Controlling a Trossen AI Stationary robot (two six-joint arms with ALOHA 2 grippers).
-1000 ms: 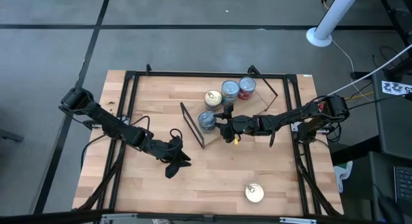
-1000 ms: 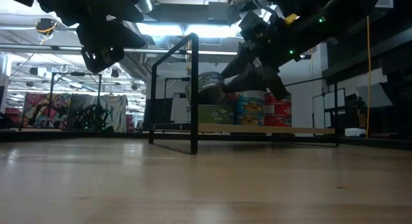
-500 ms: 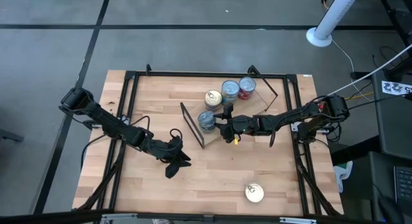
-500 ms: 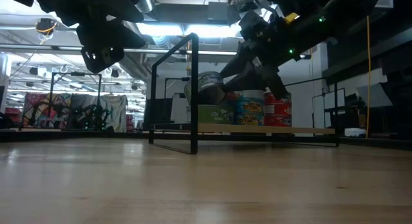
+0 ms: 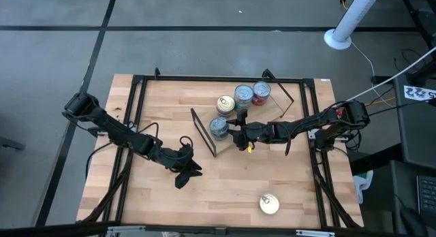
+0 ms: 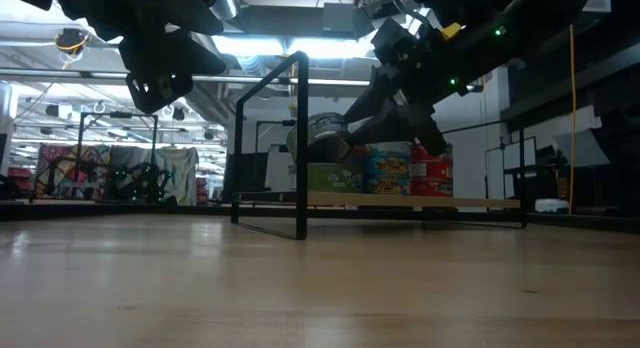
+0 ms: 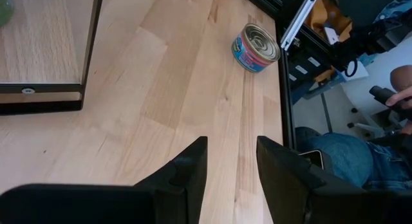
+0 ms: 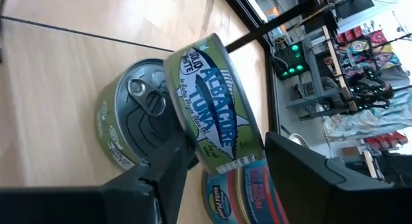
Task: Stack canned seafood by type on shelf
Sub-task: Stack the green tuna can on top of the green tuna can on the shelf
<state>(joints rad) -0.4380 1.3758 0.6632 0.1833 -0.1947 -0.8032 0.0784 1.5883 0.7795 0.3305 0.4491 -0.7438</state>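
Note:
The shelf [image 5: 262, 116] stands right of the table's middle. On it are three tins in a row: gold [image 5: 226, 104], blue [image 5: 244, 95] and red [image 5: 261, 92]. My right gripper [image 5: 230, 131] reaches in from the table's right and is shut on a green tuna tin [image 8: 212, 114], which hangs just above another green tin [image 8: 129, 118] lying flat on the shelf board [image 6: 420, 200]. One more tin [image 5: 269, 204] lies flat near the table's front edge. My left gripper [image 5: 184, 170] hovers open left of the shelf, with nothing between its fingers [image 7: 193, 169]. My right gripper holds the green tuna tin between its two fingers, by the tin's side nearest the gripper [image 8: 215, 161]. The fingers [image 8: 168, 166] slant down from the table's right. Where the pads meet the tin is hidden by the tin itself. The tin hangs lifted clear [image 6: 322, 136] above the lower green tin.
The shelf's black wire end frames [image 5: 204, 133] [image 5: 285, 95] rise on either side of the tins. A black frame [image 5: 136, 128] borders the tabletop. In the left wrist view a person's hand [image 7: 400, 95] and knees show beyond the table's edge. Bare wood lies between the left gripper and the lone tin.

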